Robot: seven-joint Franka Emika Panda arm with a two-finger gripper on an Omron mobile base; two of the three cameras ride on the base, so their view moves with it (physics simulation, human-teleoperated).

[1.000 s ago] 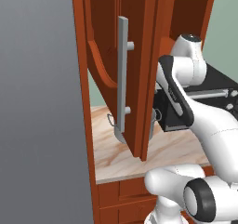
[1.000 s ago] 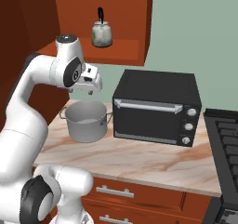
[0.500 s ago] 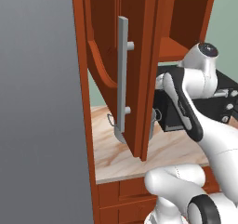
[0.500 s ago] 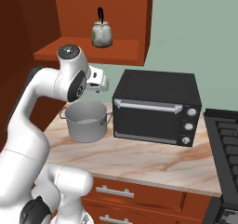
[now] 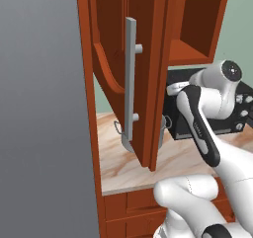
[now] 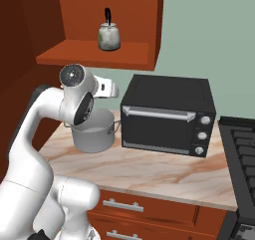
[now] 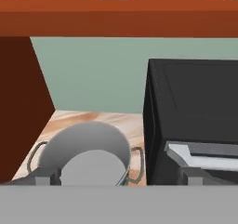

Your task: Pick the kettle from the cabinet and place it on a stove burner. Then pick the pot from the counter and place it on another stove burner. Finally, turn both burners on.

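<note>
Two things wait untouched: kettle [image 6: 109, 36] on the cabinet [image 6: 94, 54] shelf, door swung aside for access, pot [image 6: 94, 131] below; gripper [image 7: 116, 180] spread wide, empty.

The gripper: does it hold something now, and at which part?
Nothing is held. The gripper is open and empty above the pot; the kettle sits on the cabinet shelf.
</note>
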